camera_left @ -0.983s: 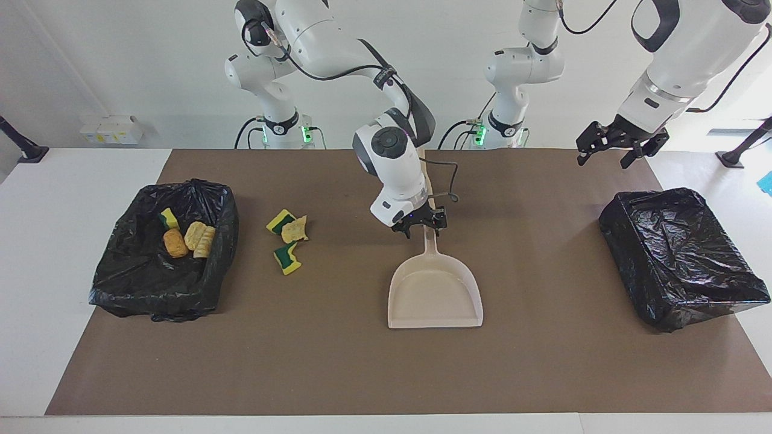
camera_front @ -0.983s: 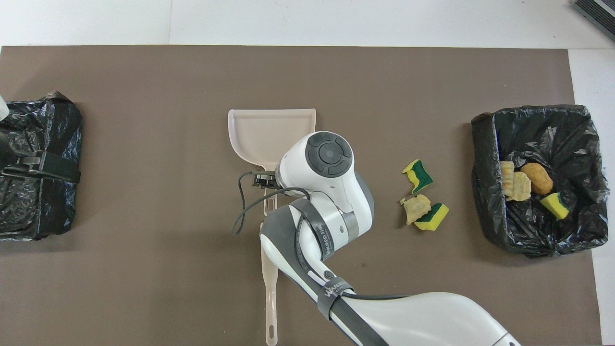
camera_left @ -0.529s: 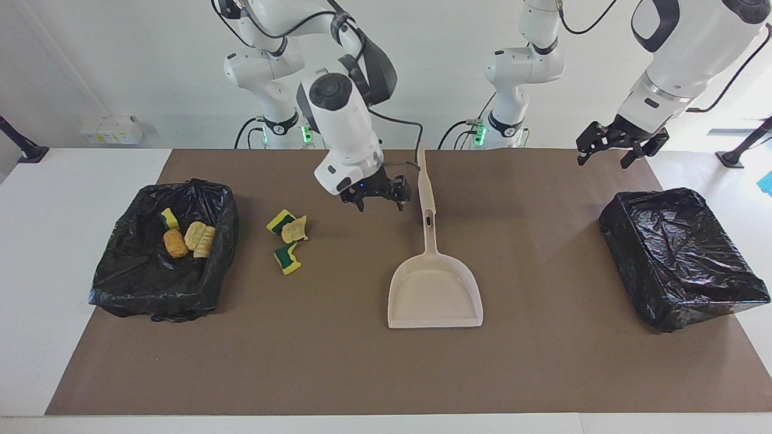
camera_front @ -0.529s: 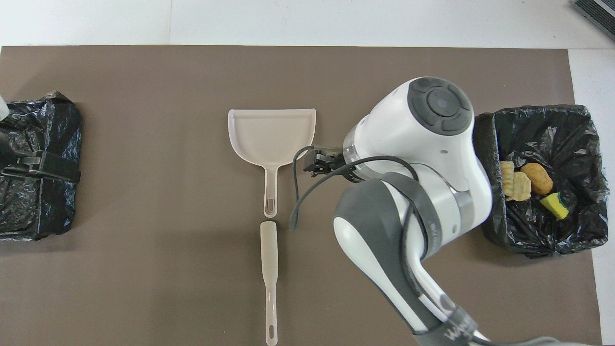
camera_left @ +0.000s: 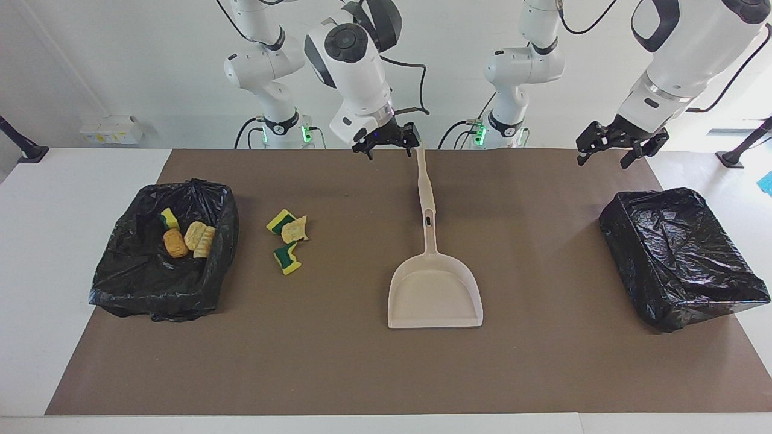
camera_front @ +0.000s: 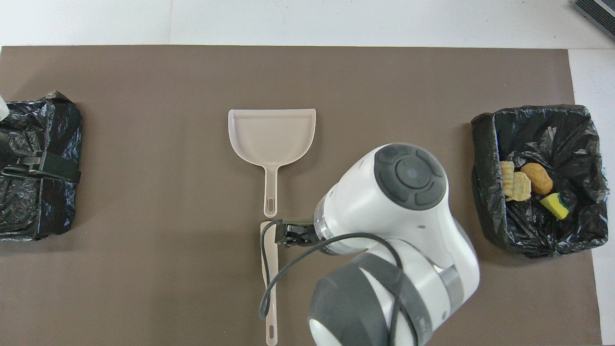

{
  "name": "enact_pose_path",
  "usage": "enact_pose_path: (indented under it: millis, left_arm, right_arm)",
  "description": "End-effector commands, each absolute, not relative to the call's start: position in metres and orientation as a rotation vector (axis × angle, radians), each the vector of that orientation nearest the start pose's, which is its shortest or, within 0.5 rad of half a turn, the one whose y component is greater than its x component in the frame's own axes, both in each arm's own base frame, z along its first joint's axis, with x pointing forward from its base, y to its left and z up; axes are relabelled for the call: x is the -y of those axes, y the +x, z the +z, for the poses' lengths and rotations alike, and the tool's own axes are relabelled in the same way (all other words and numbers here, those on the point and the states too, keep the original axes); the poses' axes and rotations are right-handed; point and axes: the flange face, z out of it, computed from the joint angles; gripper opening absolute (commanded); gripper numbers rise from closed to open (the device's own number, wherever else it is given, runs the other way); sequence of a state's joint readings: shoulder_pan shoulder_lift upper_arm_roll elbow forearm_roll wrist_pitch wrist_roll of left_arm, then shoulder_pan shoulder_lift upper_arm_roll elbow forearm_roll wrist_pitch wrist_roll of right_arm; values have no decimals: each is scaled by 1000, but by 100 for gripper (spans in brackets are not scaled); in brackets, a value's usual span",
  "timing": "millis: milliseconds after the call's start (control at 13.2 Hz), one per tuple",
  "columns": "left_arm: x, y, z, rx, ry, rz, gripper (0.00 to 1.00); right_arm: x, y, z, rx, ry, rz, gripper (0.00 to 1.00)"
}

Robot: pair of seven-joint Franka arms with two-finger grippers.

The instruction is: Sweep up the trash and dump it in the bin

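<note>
Three trash scraps (camera_left: 288,238), two yellow-green sponge pieces and a tan chunk, lie on the brown mat beside the bin (camera_left: 157,301) at the right arm's end; the right arm hides them in the overhead view. Several more scraps (camera_front: 521,180) lie in that bin (camera_front: 483,158). The beige dustpan (camera_left: 434,289) lies flat mid-mat and also shows in the overhead view (camera_front: 271,132). A beige sweeper stick (camera_left: 422,175) lies in line with its handle, nearer the robots, as the overhead view (camera_front: 271,288) also shows. My right gripper (camera_left: 391,144) is open, empty and raised over the stick (camera_front: 288,234).
A second black-lined bin (camera_left: 681,259) stands at the left arm's end of the mat (camera_front: 38,211). My left gripper (camera_left: 605,158) waits open and raised over it (camera_front: 29,166).
My right gripper let go of the dustpan handle, rose, swung toward the scraps, then drew back toward the robots over the sweeper stick. The dustpan and left arm stayed put.
</note>
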State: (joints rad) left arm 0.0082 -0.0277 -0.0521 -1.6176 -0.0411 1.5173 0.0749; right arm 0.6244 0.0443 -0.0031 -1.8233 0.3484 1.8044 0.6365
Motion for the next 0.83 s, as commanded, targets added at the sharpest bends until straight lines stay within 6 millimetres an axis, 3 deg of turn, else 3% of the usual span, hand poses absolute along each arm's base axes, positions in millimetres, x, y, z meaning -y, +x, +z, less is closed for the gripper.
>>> enact_pose_path:
  millis: [0,302,454,605,756]
  left_arm:
    - [26,534,616,-199,-3157,92,100]
    - [26,534,616,-199,-3157,92,100]
    - [26,534,616,-199,-3157,92,100]
    - [26,534,616,-199,-3157,92,100]
    - [26,534,616,-199,-3157,92,100]
  right_arm:
    - [-378,399,470,-283,-2858,392,100]
    - [-418,353,398,-247,-2895,371,100]
    - [-433,340,369,-273,-2920,385,100]
    - [-451,324,346,-272,-2924,346,100]
    - [-456,314,340,-252,-2938,364,100]
